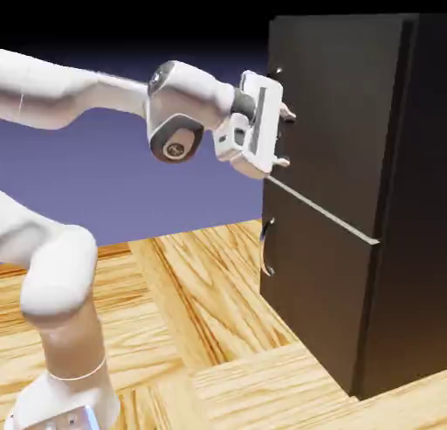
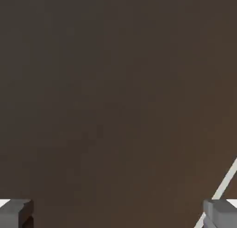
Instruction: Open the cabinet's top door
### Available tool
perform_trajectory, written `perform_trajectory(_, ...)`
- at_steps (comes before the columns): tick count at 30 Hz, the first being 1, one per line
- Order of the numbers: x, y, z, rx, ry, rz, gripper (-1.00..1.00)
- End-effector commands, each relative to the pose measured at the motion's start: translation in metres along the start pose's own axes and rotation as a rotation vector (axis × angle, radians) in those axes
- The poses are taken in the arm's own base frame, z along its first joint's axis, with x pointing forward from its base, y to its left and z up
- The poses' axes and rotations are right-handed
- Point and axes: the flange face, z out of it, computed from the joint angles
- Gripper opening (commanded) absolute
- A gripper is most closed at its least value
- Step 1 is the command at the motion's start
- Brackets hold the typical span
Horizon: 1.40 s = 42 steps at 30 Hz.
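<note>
The tall black cabinet stands at the exterior view's right. Its top door is shut, flush with the front above the silvery seam. My gripper is open at the door's left edge, its two fingers one above the other and close against the panel. The hand hides most of the door's handle; only a small metallic end shows above it. In the hand view the dark door panel fills the picture. Nothing lies between the fingertips, and the seam crosses the lower right corner.
Below the seam is the shorter lower door, with its own curved handle on the left edge. The cabinet stands on a wooden floor. My arm reaches in from the exterior view's left.
</note>
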Motion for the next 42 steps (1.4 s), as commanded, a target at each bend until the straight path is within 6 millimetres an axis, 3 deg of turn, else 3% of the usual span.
perform_trajectory(1,-0.004,-0.002,-0.005,0.018,-0.006,0.067,0.00)
perform_trajectory(10,-0.047,-0.004,-0.039,0.144,-0.110,0.648,0.00)
perform_trajectory(20,-0.096,0.025,-0.047,0.183,-0.283,1.248,0.00)
perform_trajectory(26,-0.122,0.056,-0.031,0.153,-0.387,1.591,0.00)
perform_trajectory(32,-0.138,0.093,-0.002,0.092,-0.472,1.920,0.00)
perform_trajectory(33,-0.138,0.093,-0.002,0.092,-0.472,1.920,0.00)
perform_trajectory(39,-0.146,0.075,0.044,0.092,-0.472,1.920,0.00)
perform_trajectory(40,-0.146,0.075,0.044,0.092,-0.472,1.920,-1.00)
perform_trajectory(42,-0.142,0.076,0.037,0.067,-0.476,1.915,-1.00)
